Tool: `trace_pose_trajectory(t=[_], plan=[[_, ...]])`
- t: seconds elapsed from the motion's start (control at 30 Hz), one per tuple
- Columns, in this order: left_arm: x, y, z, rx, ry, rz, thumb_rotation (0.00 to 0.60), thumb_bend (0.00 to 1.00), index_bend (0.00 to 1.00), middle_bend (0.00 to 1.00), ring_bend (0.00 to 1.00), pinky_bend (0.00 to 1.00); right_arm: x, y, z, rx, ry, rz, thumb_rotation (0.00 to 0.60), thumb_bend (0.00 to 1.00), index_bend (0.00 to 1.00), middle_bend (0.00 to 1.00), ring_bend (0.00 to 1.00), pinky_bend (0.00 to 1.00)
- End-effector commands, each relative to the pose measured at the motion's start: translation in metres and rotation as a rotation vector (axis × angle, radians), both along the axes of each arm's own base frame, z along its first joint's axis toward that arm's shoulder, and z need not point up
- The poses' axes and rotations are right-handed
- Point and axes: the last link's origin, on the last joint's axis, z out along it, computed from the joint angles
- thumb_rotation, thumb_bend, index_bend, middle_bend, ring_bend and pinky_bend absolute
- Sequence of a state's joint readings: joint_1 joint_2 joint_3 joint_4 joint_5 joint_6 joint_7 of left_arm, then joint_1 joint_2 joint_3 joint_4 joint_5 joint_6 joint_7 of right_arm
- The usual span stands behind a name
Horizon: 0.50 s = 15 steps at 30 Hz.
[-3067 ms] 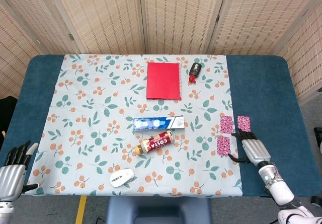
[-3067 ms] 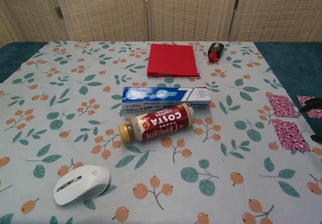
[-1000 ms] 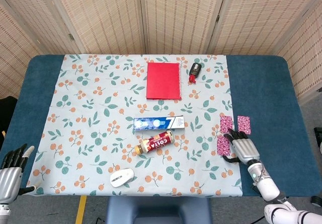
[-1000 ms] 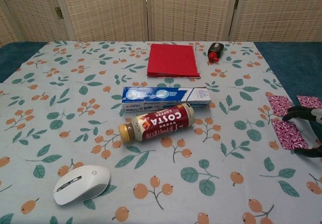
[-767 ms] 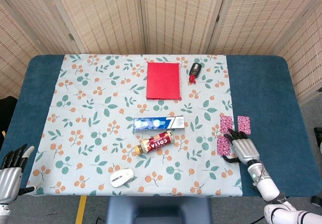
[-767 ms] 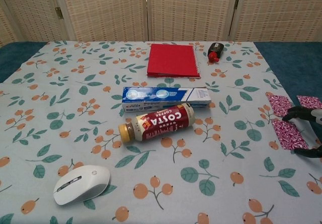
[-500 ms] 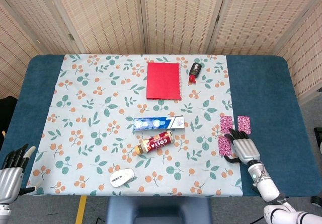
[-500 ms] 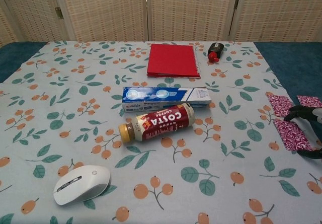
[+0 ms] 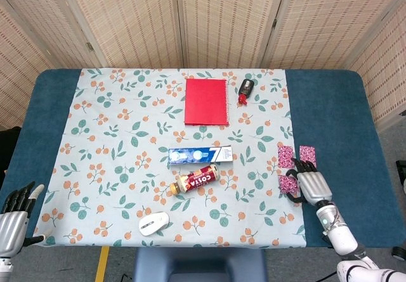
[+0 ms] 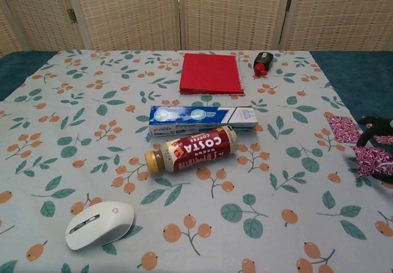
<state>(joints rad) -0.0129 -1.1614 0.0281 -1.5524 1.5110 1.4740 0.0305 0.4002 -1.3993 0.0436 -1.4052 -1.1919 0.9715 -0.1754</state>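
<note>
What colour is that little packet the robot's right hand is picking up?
The packet is pink-magenta with a fine white speckled pattern, pinched by the right hand. It shows best in the chest view.

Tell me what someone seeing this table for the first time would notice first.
Probably the red notebook at the far middle of the floral cloth, the brightest block of colour. Next, mid-table, the Costa bottle lying on its side just in front of the blue toothpaste box. At the right edge, the right hand pinches a pink patterned packet, with two more packets beside it.
</note>
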Motion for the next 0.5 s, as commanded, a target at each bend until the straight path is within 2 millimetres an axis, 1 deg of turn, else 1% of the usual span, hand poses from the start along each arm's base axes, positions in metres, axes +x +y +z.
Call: trace_pose_trajectory(t=[0.03,0.17,0.3,0.4,0.5], plan=[[0.0,0.0,0.0,-0.001,0.0,-0.001,0.6,0.18,0.06,0.0,0.04,0.0,-0.001,-0.006,0.015,-0.041,-0.01,-0.008,0.509,0.34,0.29,0.06,0.0,0.0],[0.001,0.0,0.0,-0.004,0.001,-0.001,0.6,0.18,0.06,0.0,0.04,0.0,-0.01,-0.016,0.031,-0.079,0.002,-0.034,0.504,0.34,0.29,0.06,0.0,0.0],[0.003,0.0,-0.001,-0.009,0.003,-0.003,0.6,0.18,0.06,0.0,0.04,0.0,-0.025,-0.029,0.043,-0.108,0.018,-0.086,0.502,0.34,0.29,0.05,0.0,0.0],[0.004,0.0,-0.001,-0.01,0.005,-0.004,0.6,0.18,0.06,0.0,0.04,0.0,-0.037,-0.038,0.048,-0.121,0.026,-0.13,0.502,0.34,0.27,0.05,0.0,0.0],[0.005,0.0,-0.001,-0.012,0.008,-0.004,0.6,0.18,0.06,0.0,0.04,0.0,-0.046,-0.047,0.048,-0.121,0.031,-0.164,0.503,0.34,0.25,0.05,0.0,0.0]])
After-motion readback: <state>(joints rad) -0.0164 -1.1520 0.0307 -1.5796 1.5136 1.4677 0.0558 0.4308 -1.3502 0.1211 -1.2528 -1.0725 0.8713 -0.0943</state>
